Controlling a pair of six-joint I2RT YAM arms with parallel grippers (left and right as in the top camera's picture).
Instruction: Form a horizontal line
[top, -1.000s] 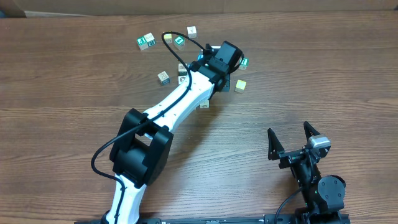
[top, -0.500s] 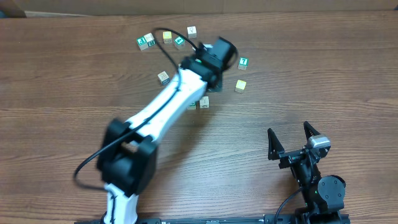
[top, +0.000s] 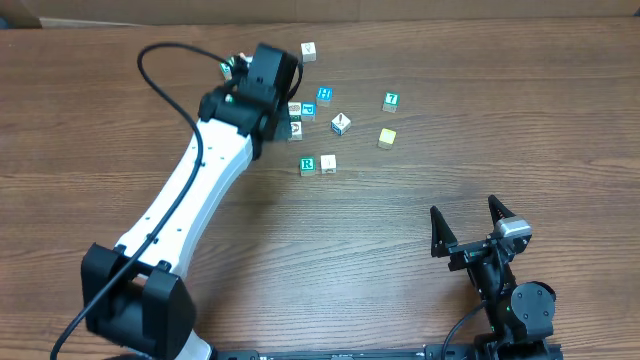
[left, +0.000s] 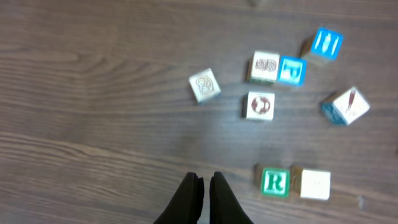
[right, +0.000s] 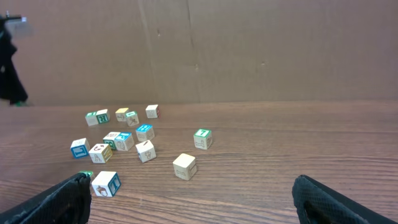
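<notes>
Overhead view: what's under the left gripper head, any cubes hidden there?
A green-faced cube peeks out at the upper-left of the left gripper, and a cluster of cubes shows at its right edge. Anything directly beneath is covered in that view.

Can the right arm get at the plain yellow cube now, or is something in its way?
Probably yes. The yellow cube stands alone, with bare table between it and the open right claw; the left arm is off to the left. Whether the right arm stretches that far I cannot tell.
</notes>
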